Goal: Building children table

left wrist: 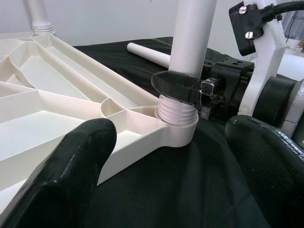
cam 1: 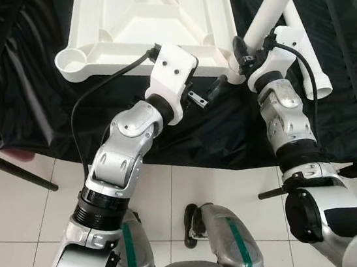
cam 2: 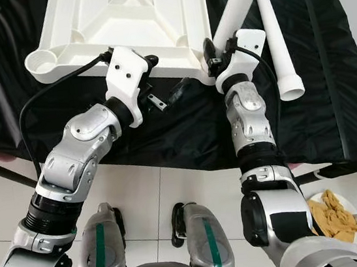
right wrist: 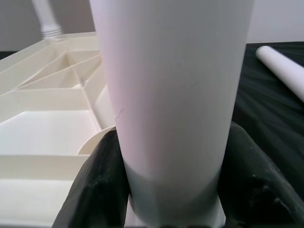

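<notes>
My right gripper (left wrist: 183,88) is pinched around the white leg (cam 1: 266,11) just above its threaded end, and that end sits in the corner socket (left wrist: 178,133) of the upturned tabletop (cam 1: 150,18), which lies on the black cloth (cam 1: 218,135) covering the table. The relation that matters is the leg's long axis against the socket: the leg rises from the socket and leans away from me toward my right, so I judge it is not yet square to the tabletop, and several threads show above the socket's rim, so it is not fully seated. My right arm is the one on the leg; my left gripper (cam 1: 209,93) hangs spread and holding nothing just beside that same corner, on my left of the socket, close enough to steady the tabletop's edge if the part shifts while I turn. Another leg (cam 1: 310,57) lies flat on the cloth to my right, its length running away from me, well within my right arm's reach. The near left corner socket (cam 1: 71,60) is open, and a leg (left wrist: 38,14) already stands at a far corner.
</notes>
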Tool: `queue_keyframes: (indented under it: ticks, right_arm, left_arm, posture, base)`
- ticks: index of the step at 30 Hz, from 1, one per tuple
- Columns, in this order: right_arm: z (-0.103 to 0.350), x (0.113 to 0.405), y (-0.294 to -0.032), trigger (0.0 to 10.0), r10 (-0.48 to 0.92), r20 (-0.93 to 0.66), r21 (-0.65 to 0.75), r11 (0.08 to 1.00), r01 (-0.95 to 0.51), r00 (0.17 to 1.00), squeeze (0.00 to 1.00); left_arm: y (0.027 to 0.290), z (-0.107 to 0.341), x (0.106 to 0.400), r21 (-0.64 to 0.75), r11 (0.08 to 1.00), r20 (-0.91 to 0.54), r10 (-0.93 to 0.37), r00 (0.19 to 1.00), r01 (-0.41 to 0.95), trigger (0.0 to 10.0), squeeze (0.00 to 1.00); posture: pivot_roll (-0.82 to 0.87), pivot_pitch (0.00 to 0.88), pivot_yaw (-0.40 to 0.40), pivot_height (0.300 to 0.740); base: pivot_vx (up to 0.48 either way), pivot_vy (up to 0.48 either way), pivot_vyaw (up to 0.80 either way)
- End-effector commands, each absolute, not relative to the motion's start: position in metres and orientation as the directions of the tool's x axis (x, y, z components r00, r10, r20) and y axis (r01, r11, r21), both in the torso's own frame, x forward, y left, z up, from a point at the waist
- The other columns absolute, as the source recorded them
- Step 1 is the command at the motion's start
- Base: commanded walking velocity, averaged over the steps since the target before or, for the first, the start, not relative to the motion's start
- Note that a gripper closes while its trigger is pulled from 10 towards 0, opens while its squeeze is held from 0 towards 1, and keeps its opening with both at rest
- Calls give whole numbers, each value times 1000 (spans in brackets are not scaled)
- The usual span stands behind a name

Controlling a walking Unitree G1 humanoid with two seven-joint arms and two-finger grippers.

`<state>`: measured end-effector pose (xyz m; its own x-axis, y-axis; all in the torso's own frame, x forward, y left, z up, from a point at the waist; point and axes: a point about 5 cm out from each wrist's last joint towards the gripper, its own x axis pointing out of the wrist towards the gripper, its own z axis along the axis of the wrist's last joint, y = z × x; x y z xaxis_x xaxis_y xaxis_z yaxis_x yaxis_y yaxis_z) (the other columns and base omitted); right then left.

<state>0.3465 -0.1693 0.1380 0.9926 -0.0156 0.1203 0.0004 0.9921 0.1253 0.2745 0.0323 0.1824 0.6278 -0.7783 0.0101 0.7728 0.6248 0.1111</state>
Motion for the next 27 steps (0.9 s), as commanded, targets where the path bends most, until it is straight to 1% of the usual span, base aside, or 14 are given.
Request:
queue_keyframes:
  ticks: [1, 2, 3, 4, 5, 7, 8, 11, 19, 20, 21, 27]
  right_arm:
    - [129, 343, -183, 10000, -93, 75, 139, 987, 82, 993, 0]
    - [128, 341, -184, 10000, -138, 70, 139, 982, 127, 988, 0]
    - [127, 338, -185, 10000, -213, 57, 129, 970, 204, 975, 0]
    - [127, 338, -185, 10000, -213, 57, 129, 970, 204, 975, 0]
    - [125, 336, -185, 10000, -264, 46, 124, 959, 257, 963, 0]
    - [125, 336, -185, 10000, -264, 46, 124, 959, 257, 963, 0]
    - [124, 334, -183, 10000, -290, 37, 116, 952, 284, 956, 0]
    - [124, 333, -180, 10000, -308, 36, 109, 947, 303, 951, 0]
    - [125, 332, -175, 10000, -316, 28, 102, 945, 312, 948, 0]
    - [126, 332, -176, 10000, -323, 27, 100, 943, 319, 946, 294]
    - [128, 332, -176, 10000, -324, 31, 100, 942, 319, 946, 1000]
    - [132, 333, -174, 10000, -291, 48, 107, 953, 284, 956, 1000]
  left_arm:
    - [29, 181, 272, 109, 603, 6, -795, 606, 790, 10000, 0]
    - [29, 181, 272, 110, 604, 6, -795, 607, 789, 10000, 0]
    - [29, 181, 273, 111, 605, 7, -794, 608, 788, 10000, 0]
    - [29, 181, 273, 111, 605, 7, -794, 608, 788, 10000, 0]
    - [30, 181, 274, 113, 605, 7, -793, 609, 788, 10000, 0]
    - [30, 181, 274, 113, 605, 7, -793, 609, 788, 10000, 0]
    - [30, 182, 274, 114, 606, 8, -793, 609, 787, 10000, 0]
    - [30, 182, 275, 114, 606, 9, -793, 610, 787, 10000, 0]
    - [31, 183, 276, 117, 609, 12, -791, 612, 784, 10000, 0]
    - [31, 184, 277, 118, 610, 13, -790, 613, 784, 10000, 0]
    - [31, 184, 277, 118, 610, 14, -790, 613, 783, 10000, 0]
    - [31, 185, 278, 120, 611, 16, -790, 613, 783, 10000, 0]
  posture:
    - [126, 45, -141, 740]
    - [127, 44, -140, 740]
    - [126, 43, -139, 740]
    - [126, 43, -139, 740]
    - [125, 45, -137, 740]
    - [125, 45, -137, 740]
    - [125, 45, -137, 740]
    - [124, 43, -135, 740]
    - [121, 44, -130, 740]
    - [120, 43, -130, 740]
    - [119, 43, -129, 740]
    - [119, 44, -129, 740]
  base:
    - [0, 0, 0]
    - [0, 0, 0]
    - [0, 0, 0]
    - [0, 0, 0]
    - [0, 0, 0]
    - [0, 0, 0]
    - [0, 0, 0]
    - [0, 0, 0]
    - [0, 0, 0]
    - [0, 0, 0]
    - [0, 0, 0]
    - [0, 0, 0]
